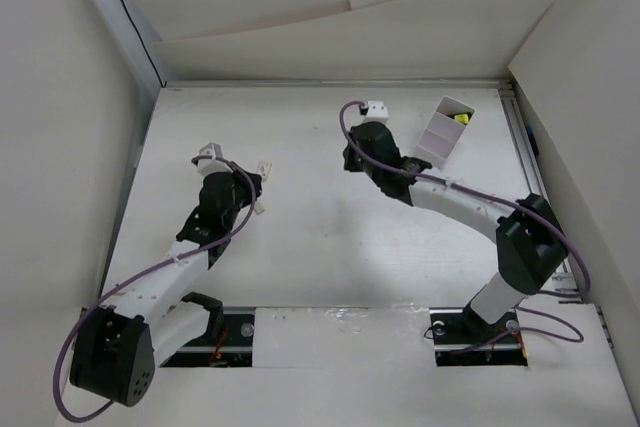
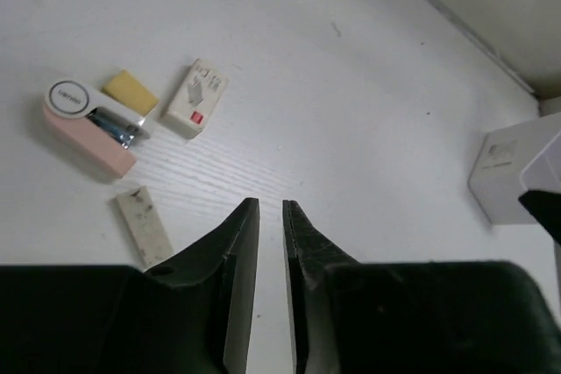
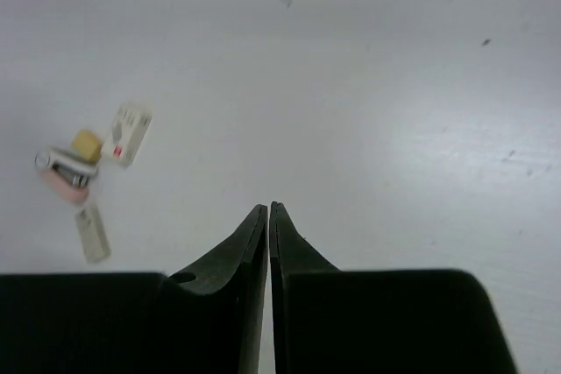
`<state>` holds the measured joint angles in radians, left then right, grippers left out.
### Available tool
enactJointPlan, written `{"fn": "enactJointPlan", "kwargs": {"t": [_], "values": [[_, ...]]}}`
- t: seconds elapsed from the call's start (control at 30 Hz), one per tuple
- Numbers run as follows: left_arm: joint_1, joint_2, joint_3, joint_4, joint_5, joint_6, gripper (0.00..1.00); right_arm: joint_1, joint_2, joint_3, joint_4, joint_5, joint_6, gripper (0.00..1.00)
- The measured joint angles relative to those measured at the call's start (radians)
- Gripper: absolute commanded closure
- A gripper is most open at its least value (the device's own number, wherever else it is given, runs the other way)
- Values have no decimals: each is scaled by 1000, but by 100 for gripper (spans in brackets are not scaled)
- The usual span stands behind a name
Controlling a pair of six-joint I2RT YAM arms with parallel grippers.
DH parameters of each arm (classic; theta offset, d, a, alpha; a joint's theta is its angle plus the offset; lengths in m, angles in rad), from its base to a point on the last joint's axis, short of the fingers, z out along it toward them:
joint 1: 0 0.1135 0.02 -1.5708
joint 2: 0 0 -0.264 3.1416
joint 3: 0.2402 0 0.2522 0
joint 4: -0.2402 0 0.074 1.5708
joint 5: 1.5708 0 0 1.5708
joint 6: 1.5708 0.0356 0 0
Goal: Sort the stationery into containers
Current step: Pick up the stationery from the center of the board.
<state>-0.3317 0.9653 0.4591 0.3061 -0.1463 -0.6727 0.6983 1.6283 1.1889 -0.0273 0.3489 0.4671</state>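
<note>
Left gripper (image 2: 271, 209): slightly open, empty, near pink stapler (image 2: 88, 136), likely lining up a pick.
Right gripper (image 3: 268, 210): closed on nothing.
Tray (image 1: 432, 140): yellow piece (image 1: 460, 118) already sorted.

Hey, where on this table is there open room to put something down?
Free: the table middle between the left arm and right arm. Crowded: ahead of the left gripper, where the pink stapler, yellow eraser, boxed eraser and pale strip cluster.

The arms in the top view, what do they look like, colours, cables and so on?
Both the left arm and right arm have white links between bulky black joints, with a purplish cable looped along each. A small white box sits at each wrist. The fingers are black and tapered.
</note>
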Motion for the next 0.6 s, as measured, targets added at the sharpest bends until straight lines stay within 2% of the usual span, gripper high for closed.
{"fn": "enactJointPlan", "kwargs": {"t": [0.03,0.07,0.17,0.33,0.37,0.47,0.6], "values": [[0,6,1,-18,-8,-1,80,23,-8,-16,-14,-17,4,80],[0,11,1,-37,-16,-2,74,40,-17,-29,-33,-32,14,75],[0,28,8,-95,-32,-1,64,64,-49,-61,-77,-58,39,61],[0,121,63,-172,-42,7,59,61,-141,-126,-135,-58,71,37],[0,140,69,-179,-41,9,59,61,-158,-132,-151,-57,72,30],[-1,178,72,-205,-43,10,59,61,-217,-142,-183,-57,76,21],[-18,240,74,-219,-69,8,59,61,-320,-190,-177,-66,76,18]]}}
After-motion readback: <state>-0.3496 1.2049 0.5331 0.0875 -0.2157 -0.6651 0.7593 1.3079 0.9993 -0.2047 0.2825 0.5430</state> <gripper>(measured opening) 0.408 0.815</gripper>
